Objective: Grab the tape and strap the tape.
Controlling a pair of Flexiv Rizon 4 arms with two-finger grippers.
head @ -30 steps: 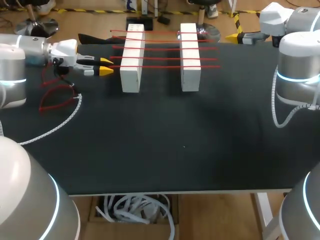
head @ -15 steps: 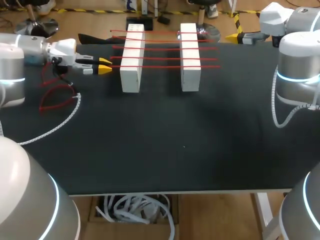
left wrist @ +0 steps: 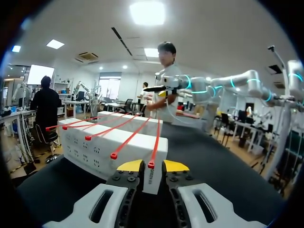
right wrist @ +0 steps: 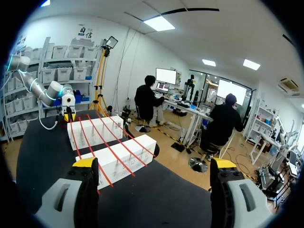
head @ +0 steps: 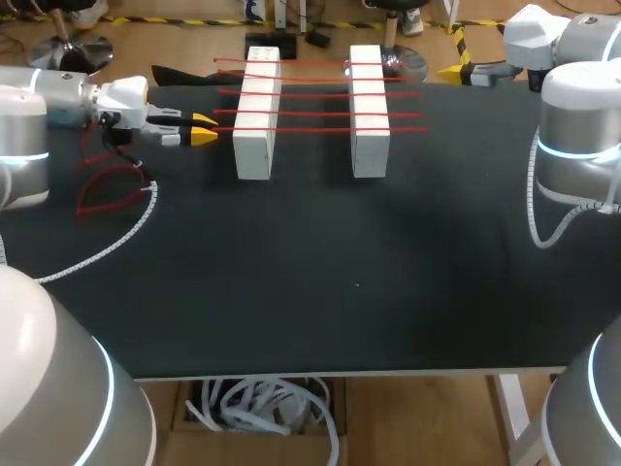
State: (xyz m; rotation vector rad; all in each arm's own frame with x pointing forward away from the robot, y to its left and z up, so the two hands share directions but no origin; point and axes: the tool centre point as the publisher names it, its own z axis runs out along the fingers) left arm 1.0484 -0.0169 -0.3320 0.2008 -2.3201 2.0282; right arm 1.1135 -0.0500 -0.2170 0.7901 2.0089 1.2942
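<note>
Two white blocks [head: 254,112] [head: 369,109] stand side by side at the table's far middle, with several red straps [head: 320,95] stretched across both. My left gripper [head: 202,129] sits just left of the left block, level with the nearest strap. In the left wrist view this gripper [left wrist: 152,166] is closing on the tabbed end of that nearest red strap [left wrist: 155,142], which runs on ahead over the blocks [left wrist: 114,142]. Over the table's far right corner my right gripper [head: 475,70] [right wrist: 154,166] hangs wide open with nothing in it, facing the blocks [right wrist: 114,147].
Loose red straps [head: 107,186] lie on the black table [head: 340,282] at the left, under my left arm. A white coiled cable [head: 121,238] curves beside them. A flat black object [head: 179,75] lies at the far edge, left of the blocks.
My left gripper's fingers have drawn closer together around the strap's end, and the gripper has shifted slightly left. The right arm has not moved.
</note>
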